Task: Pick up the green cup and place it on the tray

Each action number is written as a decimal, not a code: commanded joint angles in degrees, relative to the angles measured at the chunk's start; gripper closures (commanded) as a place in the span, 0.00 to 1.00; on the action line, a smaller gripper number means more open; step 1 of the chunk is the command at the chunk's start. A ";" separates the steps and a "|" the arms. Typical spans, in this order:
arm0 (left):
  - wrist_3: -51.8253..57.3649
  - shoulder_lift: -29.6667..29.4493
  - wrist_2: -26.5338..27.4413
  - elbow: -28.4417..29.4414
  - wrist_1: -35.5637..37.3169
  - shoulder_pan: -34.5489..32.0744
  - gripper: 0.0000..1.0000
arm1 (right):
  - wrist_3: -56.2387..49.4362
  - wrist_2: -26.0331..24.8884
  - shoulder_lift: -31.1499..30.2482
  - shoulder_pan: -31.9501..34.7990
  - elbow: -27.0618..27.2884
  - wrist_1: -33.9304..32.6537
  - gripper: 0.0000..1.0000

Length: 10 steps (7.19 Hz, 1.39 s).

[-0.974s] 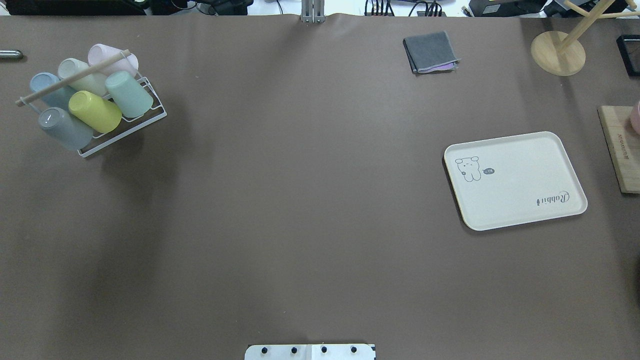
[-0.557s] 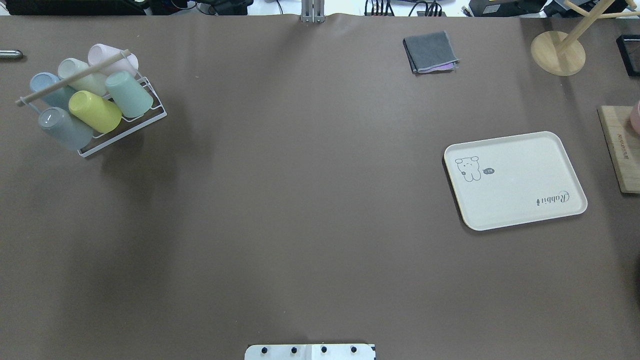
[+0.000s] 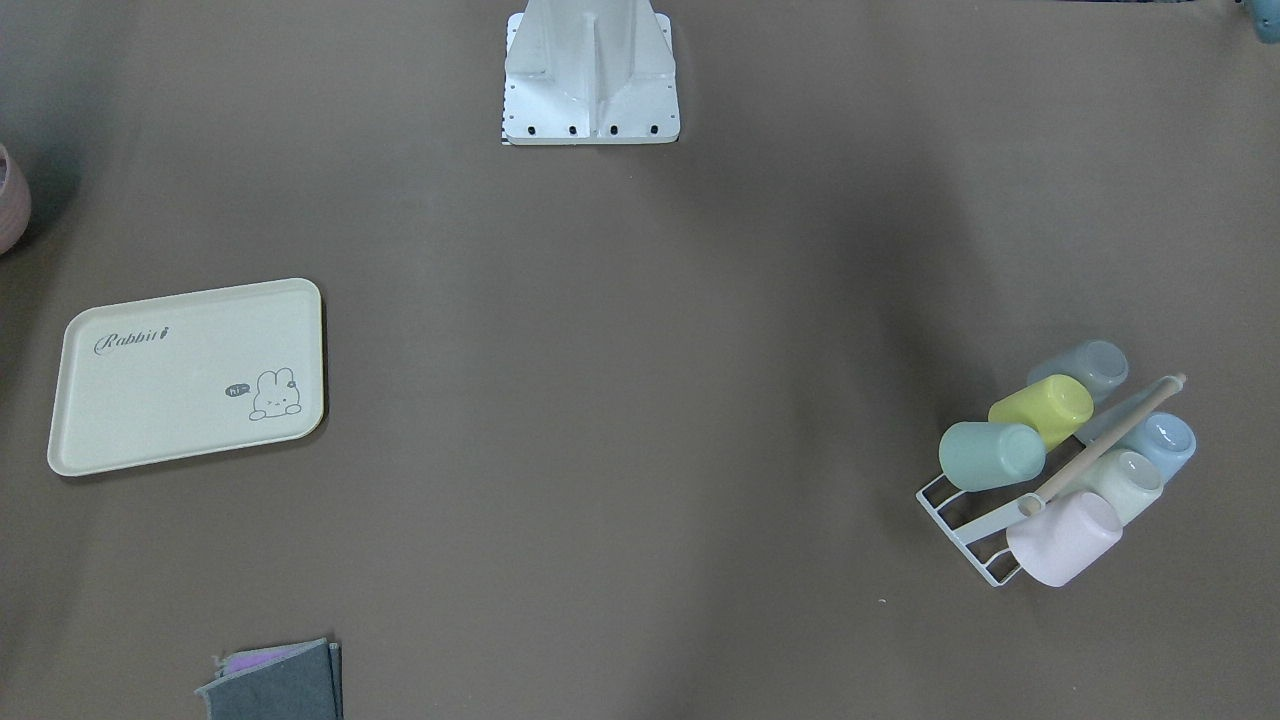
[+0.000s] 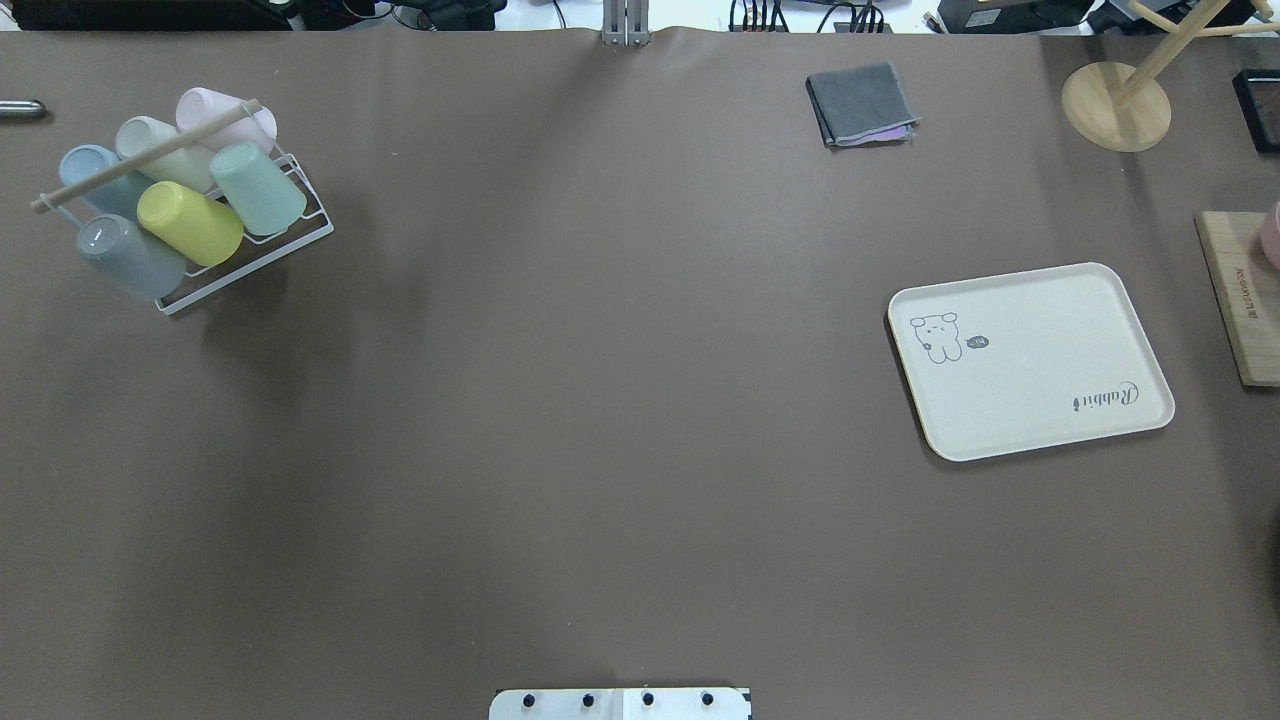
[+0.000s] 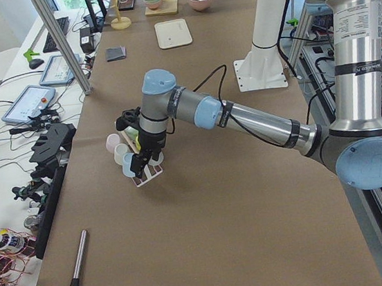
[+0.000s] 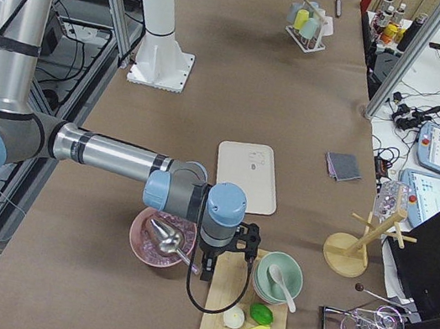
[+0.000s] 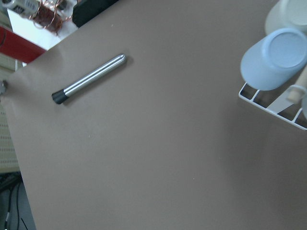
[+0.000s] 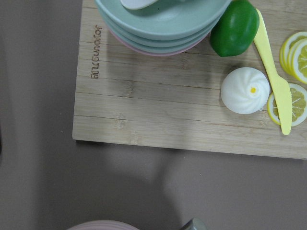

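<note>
The mint green cup (image 4: pixel 258 188) rests mouth-down and tilted on a white wire rack (image 4: pixel 262 262) at the table's far left, beside a yellow-green cup (image 4: pixel 190 222); it also shows in the front-facing view (image 3: pixel 990 456). The empty cream "Rabbit" tray (image 4: pixel 1040 340) lies at the right, and shows in the front-facing view (image 3: pixel 170 400). My left gripper (image 5: pixel 141 162) shows only in the exterior left view, well above the table; I cannot tell if it is open. My right gripper (image 6: pixel 207 271) shows only in the exterior right view, over a wooden board past the tray; I cannot tell its state.
The rack holds several other cups under a wooden handle (image 4: pixel 145 155). A metal muddler (image 7: pixel 88 79) lies beside the rack. A folded grey cloth (image 4: pixel 860 103), a wooden stand (image 4: pixel 1115 105) and a wooden board (image 8: pixel 182 110) with bowls and food sit at the right.
</note>
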 commanded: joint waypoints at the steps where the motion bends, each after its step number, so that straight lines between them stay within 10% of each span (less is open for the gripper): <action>1: 0.20 -2.59 9.32 -3.34 0.98 10.11 0.02 | 0.07 0.15 -0.01 0.00 0.00 -0.01 0.00; 6: 9.64 -23.92 31.29 0.94 26.44 27.54 0.02 | -0.02 -0.71 0.52 -0.09 5.90 -0.36 0.00; 10: 17.93 -28.08 50.89 7.46 27.08 37.38 0.02 | 8.99 1.64 2.97 -4.73 5.44 0.07 0.00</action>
